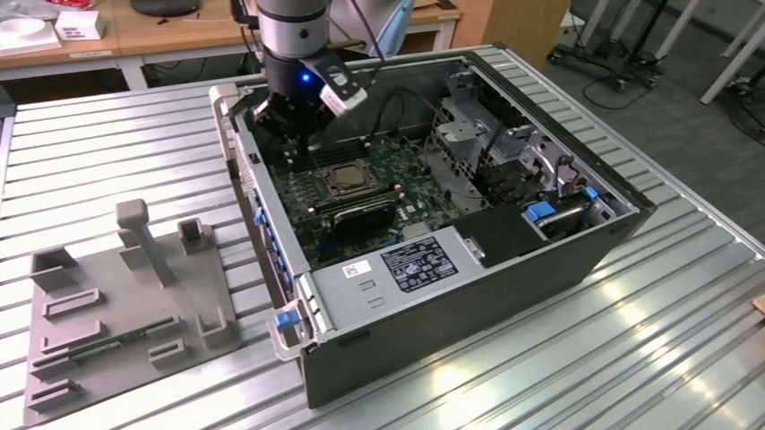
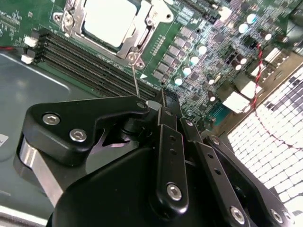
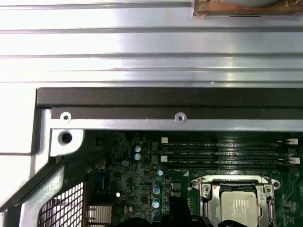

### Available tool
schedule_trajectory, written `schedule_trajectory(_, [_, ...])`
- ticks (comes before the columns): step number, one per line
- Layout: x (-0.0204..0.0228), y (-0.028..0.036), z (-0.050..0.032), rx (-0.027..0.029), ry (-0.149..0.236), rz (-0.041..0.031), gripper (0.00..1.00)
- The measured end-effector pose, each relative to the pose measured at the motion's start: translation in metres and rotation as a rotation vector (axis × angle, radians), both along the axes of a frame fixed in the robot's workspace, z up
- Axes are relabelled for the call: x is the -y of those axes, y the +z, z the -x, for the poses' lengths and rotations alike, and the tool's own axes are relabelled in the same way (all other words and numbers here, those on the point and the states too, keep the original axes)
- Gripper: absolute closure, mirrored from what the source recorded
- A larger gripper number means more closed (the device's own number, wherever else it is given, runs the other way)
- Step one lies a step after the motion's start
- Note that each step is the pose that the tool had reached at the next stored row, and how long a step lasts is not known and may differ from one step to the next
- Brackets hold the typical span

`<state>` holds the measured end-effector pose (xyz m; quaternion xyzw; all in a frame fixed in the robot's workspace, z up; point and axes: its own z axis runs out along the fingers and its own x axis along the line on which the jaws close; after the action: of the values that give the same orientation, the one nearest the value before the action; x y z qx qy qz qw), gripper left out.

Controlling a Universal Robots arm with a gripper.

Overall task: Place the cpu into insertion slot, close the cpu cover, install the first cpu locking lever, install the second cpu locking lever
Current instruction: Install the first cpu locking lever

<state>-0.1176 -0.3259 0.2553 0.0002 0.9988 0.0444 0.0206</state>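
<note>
Small square grey-faced metal cpu (image 2: 110, 21) sits in the square silver-rimmed insertion slot (image 1: 343, 176), and the thin silver windowed cpu cover (image 3: 235, 181) looks down over it, so steps one and two read as done. Black end effector (image 2: 154, 103) is pinched narrow on the free end of a thin silver wire locking lever (image 2: 136, 80), apparently gripping it. The lever stands raised and unlatched, so lever work remains. In the exterior view the slot is at 5 o'clock from the end effector, inside the open black computer case (image 1: 502, 269).

Bright room light, glare on ribbed table (image 1: 669, 322), case (image 1: 502, 305) interior shadowed
</note>
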Motion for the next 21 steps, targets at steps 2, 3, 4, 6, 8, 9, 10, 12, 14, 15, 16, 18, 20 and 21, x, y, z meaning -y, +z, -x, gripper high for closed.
schedule_trajectory(2, [-0.0019,-0.0001,0.0000,0.0000,0.000,-0.0042,0.89])
schedule_trajectory(3, [-0.0028,-0.0002,0.0000,0.0000,0.000,-0.0063,0.89])
schedule_trajectory(4, [-0.0037,-0.0002,0.0000,0.0000,-0.001,-0.0087,0.89])
schedule_trajectory(6, [-0.0053,-0.0004,0.0001,0.0001,-0.001,-0.0125,0.89])
schedule_trajectory(8, [-0.0059,-0.0004,0.0001,0.0000,-0.001,-0.0142,0.89])
schedule_trajectory(9, [-0.0060,-0.0004,0.0001,0.0001,-0.001,-0.0152,0.89])
schedule_trajectory(10, [-0.0061,-0.0005,0.0001,0.0002,-0.001,-0.0159,0.89])
schedule_trajectory(12, [-0.0063,-0.0005,-0.0001,0.0001,-0.002,-0.0172,0.89])
schedule_trajectory(14, [-0.0063,-0.0005,-0.0006,0.0001,-0.002,-0.0182,0.89])
schedule_trajectory(15, [-0.0063,-0.0005,-0.0010,0.0000,-0.003,-0.0184,0.89])
schedule_trajectory(16, [-0.0063,-0.0005,-0.0015,0.0000,-0.004,-0.0187,0.89])
schedule_trajectory(18, [-0.0063,-0.0006,-0.0027,0.0001,-0.005,-0.0191,0.89])
schedule_trajectory(20, [-0.0063,-0.0006,-0.0045,0.0001,-0.007,-0.0192,0.89])
schedule_trajectory(21, [-0.0063,-0.0006,-0.0054,0.0001,-0.007,-0.0192,0.89])
